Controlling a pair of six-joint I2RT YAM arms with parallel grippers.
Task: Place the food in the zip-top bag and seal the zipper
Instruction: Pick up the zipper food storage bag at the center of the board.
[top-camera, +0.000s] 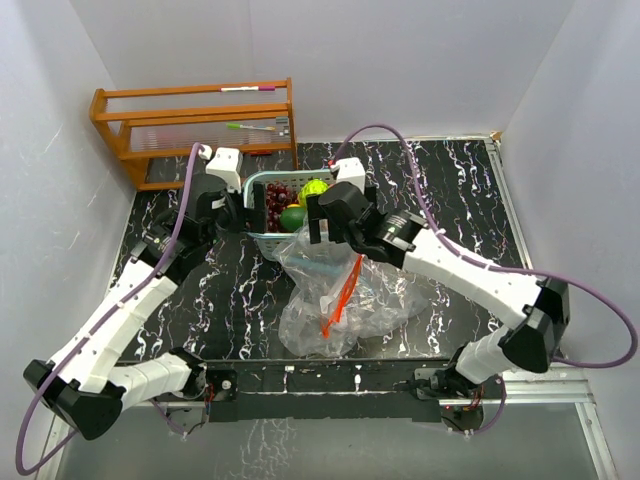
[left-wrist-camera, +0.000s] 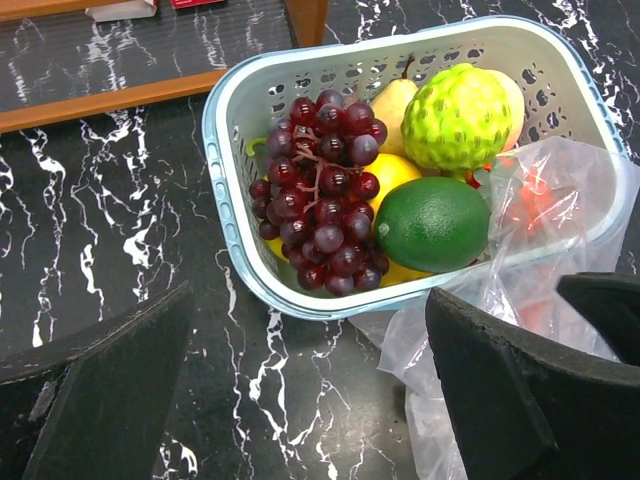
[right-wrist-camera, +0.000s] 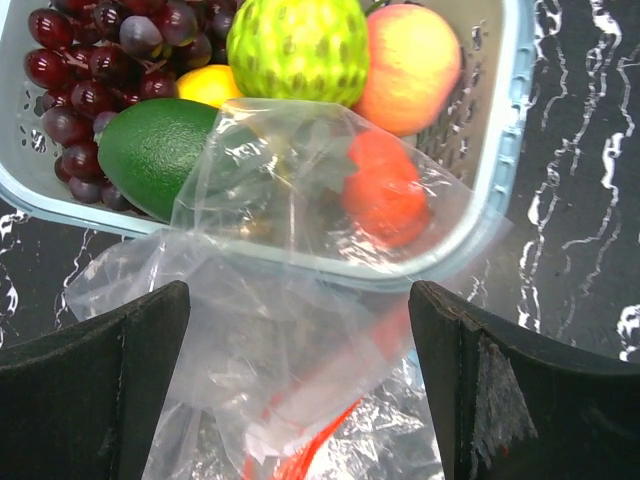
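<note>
White walls close in a black, white-veined desk (top-camera: 450, 220), with a wooden rack (top-camera: 190, 125) standing at its far left corner. A clear bag (top-camera: 340, 300) lies crumpled mid-desk with an orange-red strip showing in it, and its far edge is draped over the near rim of a pale blue basket (left-wrist-camera: 225, 190), which sits just in front of the rack. All the food is in the basket and none of it can be seen inside the bag. The left pincer (left-wrist-camera: 310, 300) hangs over the desk at the basket's near left side, its jaws spread wide and gripping nothing, with the basket rim and the food just beyond its tips. The right pincer (right-wrist-camera: 300, 290) hangs over the draped plastic, its jaws equally wide and empty, the fruit just past the plastic. Grapes (left-wrist-camera: 320, 195) fill the basket's left half. A bumpy lime fruit (left-wrist-camera: 458, 115) sits at the back, a peach (right-wrist-camera: 410, 65) beside it, and an avocado (left-wrist-camera: 432, 223) lies against the near rim, touching the grapes. A yellow fruit (left-wrist-camera: 395, 172) peeks out between them. A red shape (right-wrist-camera: 385, 190) shows blurred through the plastic; what it is cannot be told.
</note>
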